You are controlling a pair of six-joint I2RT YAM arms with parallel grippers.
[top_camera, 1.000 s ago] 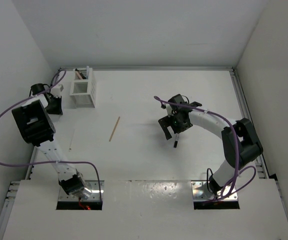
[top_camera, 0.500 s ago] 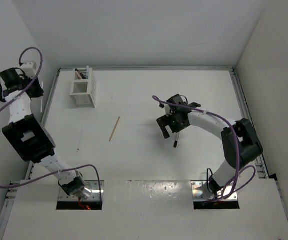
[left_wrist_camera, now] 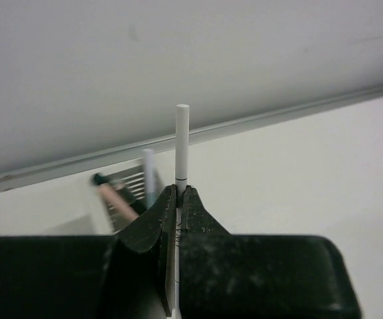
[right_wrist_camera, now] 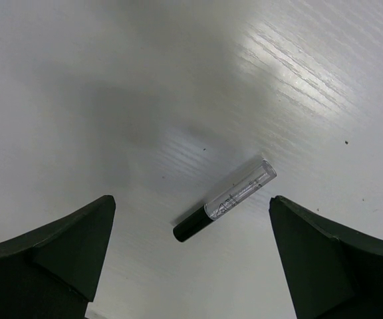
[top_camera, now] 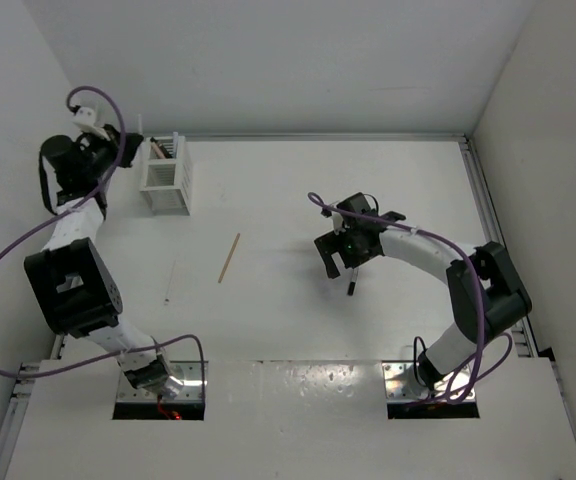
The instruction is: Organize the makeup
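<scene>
Near side first: we see the right gripper (top_camera: 342,265) low over the white table (top_camera: 288,180), jaws spread as wide as they go, nothing btwn them. Directly beneath it lies a black-capped clear tube (right_wrist_camera: 230,201), flat on the surface, cap toward 7 o'clock and clear end toward 1 o'clock in the wrist view, so oblique to the line the jaws close along. Well apart at that arm's 9 o'clock from overhead, a tan wooden stick (top_camera: 229,257) lies loose, long axis approx. 1 to 7 o'clock.

Farther back, far-left corner: the left gripper (left_wrist_camera: 177,194) is clamped tight on a slim white stick (left_wrist_camera: 182,139), pinched partway along w/ one part standing up above the fingertips and the rest hanging below. The white slatted holder (top_camera: 165,175) sits just beside that gripper, at its 3–4 o'clock from overhead. Already in it are a pinkish-tan pencil (left_wrist_camera: 115,205) and a second white stick (left_wrist_camera: 149,174), blurred.

We judge the drop-in is the step in hand, and it turns on one thing. From the left wrist cam the holder's mouth lies beyond and toward 8 o'clock of the held stick, not under it. The stick must be carried over the opening & lowered in before release. The left arm is by far the nearer to the holder.
</scene>
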